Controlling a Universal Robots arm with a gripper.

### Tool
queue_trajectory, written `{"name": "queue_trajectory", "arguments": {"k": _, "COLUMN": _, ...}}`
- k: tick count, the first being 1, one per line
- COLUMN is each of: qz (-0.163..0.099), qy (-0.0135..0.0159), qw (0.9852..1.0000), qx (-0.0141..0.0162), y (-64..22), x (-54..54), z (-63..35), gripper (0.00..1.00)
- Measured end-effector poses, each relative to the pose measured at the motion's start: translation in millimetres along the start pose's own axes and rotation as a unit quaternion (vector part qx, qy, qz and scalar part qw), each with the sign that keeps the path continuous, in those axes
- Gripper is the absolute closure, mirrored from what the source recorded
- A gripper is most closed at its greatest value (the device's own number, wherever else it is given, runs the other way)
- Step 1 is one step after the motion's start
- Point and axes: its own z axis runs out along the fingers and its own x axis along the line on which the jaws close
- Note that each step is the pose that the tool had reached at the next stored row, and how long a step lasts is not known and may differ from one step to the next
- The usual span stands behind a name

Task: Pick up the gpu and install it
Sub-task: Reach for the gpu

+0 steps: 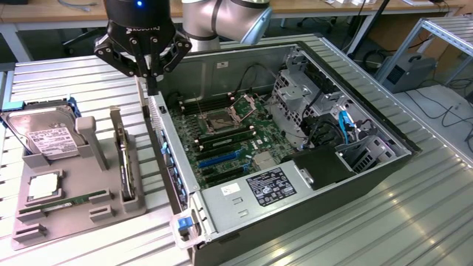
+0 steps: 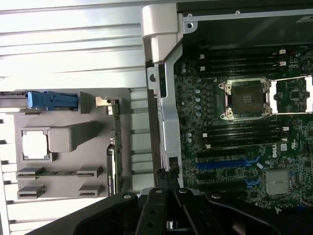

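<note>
Barely begun: gpu (image 1: 127,166) upright in gray holder (image 1: 74,185), frame left, unpicked. Gripper (image 1: 152,84) pressed together, empty, upper left above pc case (image 1: 164,138) rim. Pick + install both left.

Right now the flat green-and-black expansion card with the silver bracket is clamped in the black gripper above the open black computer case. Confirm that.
Wrong: the black gripper is shut on nothing above the open black computer case. The exterior view shows the flat green-and-black expansion card standing on edge in the grey holder tray.
</note>
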Motion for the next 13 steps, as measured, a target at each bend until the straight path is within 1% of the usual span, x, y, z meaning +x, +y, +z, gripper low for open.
{"name": "queue_trajectory", "arguments": {"k": 13, "qz": 0.000, "qy": -0.0002, "qw": 1.0000, "qx": 0.0029, "y": -0.5, "x": 6.8, "z": -0.2, "gripper": 0.89}}
